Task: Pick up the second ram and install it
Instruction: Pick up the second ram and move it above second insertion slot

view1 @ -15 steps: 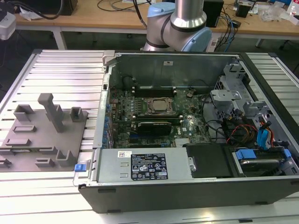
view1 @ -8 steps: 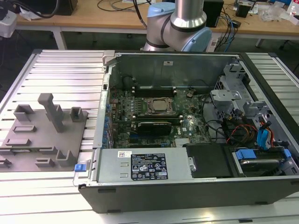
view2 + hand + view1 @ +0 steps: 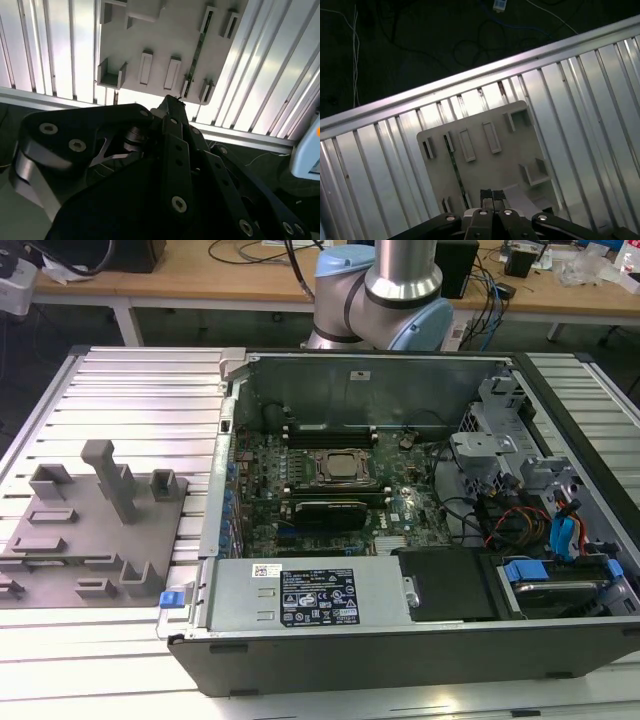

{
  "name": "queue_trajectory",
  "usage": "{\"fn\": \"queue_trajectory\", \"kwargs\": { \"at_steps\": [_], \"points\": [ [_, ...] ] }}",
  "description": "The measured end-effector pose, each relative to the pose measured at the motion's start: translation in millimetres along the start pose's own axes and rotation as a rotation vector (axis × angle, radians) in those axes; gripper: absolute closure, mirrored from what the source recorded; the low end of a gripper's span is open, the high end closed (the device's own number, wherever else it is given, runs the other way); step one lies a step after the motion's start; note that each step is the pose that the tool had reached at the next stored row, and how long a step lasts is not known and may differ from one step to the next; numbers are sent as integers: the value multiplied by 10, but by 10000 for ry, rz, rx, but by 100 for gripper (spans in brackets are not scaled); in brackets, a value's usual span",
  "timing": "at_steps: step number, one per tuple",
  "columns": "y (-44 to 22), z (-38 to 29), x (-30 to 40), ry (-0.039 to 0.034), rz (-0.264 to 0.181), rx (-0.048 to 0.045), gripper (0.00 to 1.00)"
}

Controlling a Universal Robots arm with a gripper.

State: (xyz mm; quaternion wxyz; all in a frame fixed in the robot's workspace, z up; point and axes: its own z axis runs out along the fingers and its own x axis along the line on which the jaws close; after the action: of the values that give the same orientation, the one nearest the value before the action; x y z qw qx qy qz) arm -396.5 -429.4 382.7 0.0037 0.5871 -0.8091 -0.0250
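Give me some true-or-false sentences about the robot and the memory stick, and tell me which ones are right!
1. The second ram stands in the gray tray. True.
2. The gripper is holding the second ram. False: it is shut on nothing and is well clear of the tray.
3. The computer case is open, so its insides show. True.
4. The gray tray lies inside the computer case. False: it lies on the ribbed metal table beside the case, at the exterior view's left.

Flat gray plastic tray [image 3: 165,35] is running off-frame in the second wrist view; black metal pincer [image 3: 491,194] is covering its near rim in the first wrist view. Slim dark green-black ram stick [image 3: 454,167] is showing edge-on, too thin for surface detail.
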Motion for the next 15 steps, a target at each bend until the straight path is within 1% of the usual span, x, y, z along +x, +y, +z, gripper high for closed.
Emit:
{"fn": "queue_trajectory", "kwargs": {
  "at_steps": [3, 7, 12, 15],
  "points": [
    [0, 0, 0, 13, -281, -6, 89],
    [0, 0, 0, 43, -955, -22, 89],
    [0, 0, 0, 66, -1463, -34, 89],
    [0, 0, 0, 85, -1888, -44, 89]
  ]
}}
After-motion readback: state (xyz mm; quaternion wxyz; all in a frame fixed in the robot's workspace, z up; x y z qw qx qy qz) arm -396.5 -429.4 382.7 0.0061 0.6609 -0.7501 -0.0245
